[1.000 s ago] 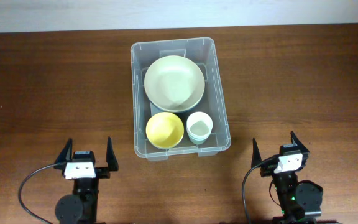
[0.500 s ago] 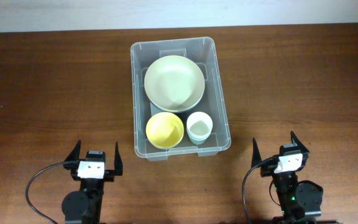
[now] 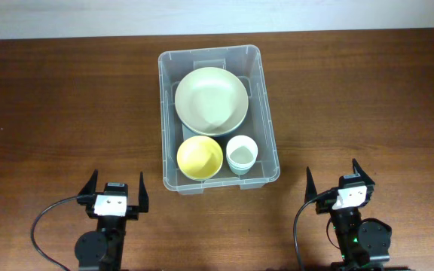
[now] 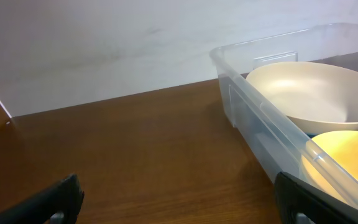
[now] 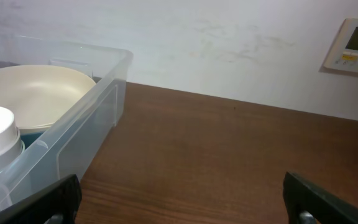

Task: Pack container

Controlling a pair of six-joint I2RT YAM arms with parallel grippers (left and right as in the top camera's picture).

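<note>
Across the dark brown wooden table, the large clear rectangular plastic container is sitting at the middle, toward the far edge.

Inside it, a wide pale cream round bowl is filling the far half, while a small yellow bowl and a small white cup are sitting side by side in the near half, the yellow one on the left. Both arms are sitting at the near edge, apart from the bin. The left gripper and the right gripper are each holding their fingers spread wide, grasping nothing. The bin's clear side walls are standing between the pincers and the bowls. A white wall is running behind the table, carrying a small white control panel off to the right.
</note>
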